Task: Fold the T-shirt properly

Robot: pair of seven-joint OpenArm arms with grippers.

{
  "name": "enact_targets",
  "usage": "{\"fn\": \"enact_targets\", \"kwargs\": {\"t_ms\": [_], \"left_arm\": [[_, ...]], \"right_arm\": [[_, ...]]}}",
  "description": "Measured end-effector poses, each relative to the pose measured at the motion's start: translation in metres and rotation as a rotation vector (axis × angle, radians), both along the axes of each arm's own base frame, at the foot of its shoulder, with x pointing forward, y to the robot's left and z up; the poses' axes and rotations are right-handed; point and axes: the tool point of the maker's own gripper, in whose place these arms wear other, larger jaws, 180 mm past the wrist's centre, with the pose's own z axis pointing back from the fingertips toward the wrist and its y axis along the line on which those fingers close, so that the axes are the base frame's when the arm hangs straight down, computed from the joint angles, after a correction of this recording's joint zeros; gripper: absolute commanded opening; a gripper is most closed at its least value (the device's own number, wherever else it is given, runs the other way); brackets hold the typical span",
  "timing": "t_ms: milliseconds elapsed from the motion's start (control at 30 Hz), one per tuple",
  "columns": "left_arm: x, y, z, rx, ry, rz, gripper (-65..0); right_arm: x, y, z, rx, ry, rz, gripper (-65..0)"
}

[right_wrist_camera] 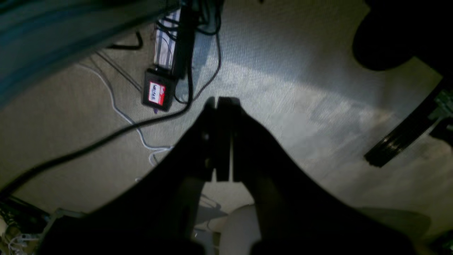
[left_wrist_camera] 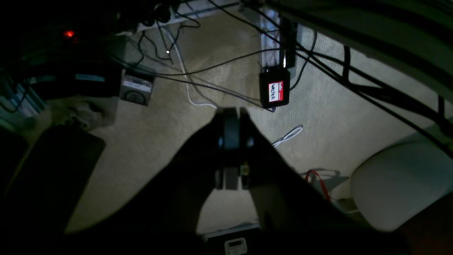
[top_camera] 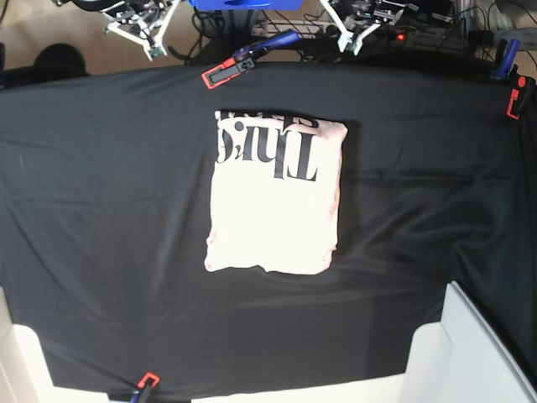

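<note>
A: Where does the pale pink cotton T-shirt (top_camera: 275, 197) lie?

B: In the base view it sits folded into a rough rectangle on the black table cloth (top_camera: 101, 210), a little above the middle. Black lettering runs along its top part, upside down from that view. The rest of the upper face is plain

A: And its edges?

B: The left and right sides run fairly straight. The bottom edge is slightly wavy, and the top right corner is rounded. All four sides are ringed by bare black cloth, with wide open stretches to the left and right, and a narrower band between its top edge and the far side of the table

A: What marks the border of the cloth?

B: A red and blue clamp (top_camera: 243, 59) grips the far edge just above the shirt, another red clamp (top_camera: 513, 99) sits at the far right, and a small one (top_camera: 144, 384) at the near edge

A: The grippers?

B: Both show at the top edge of the base view. The left gripper (left_wrist_camera: 231, 113) hangs over beige carpet (left_wrist_camera: 148, 148) with trailing cables, jaws pressed together on nothing. The right gripper (right_wrist_camera: 223, 102) is likewise closed and empty, over the same carpet near a small black box with a red and white label (right_wrist_camera: 158, 91)
</note>
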Motion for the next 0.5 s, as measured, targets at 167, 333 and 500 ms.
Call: {"fn": "enact_targets", "kwargs": {"t_ms": [167,333,500], "left_arm": [[-0.003,-0.016,0.000,-0.029,0.006,0.002,-65.0],[-0.002,-0.026,-0.001,-0.044,0.002,0.004,-65.0],[-0.002,-0.026,-0.001,-0.042,0.002,0.005,-65.0]], "right_arm": [[-0.008,-0.011,0.000,-0.024,0.018,0.001,-64.9],[0.016,0.020,0.001,0.042,-0.080,-0.005,-65.0],[0.018,0.037,0.005,0.097,-0.154,-0.083,-64.9]]}}
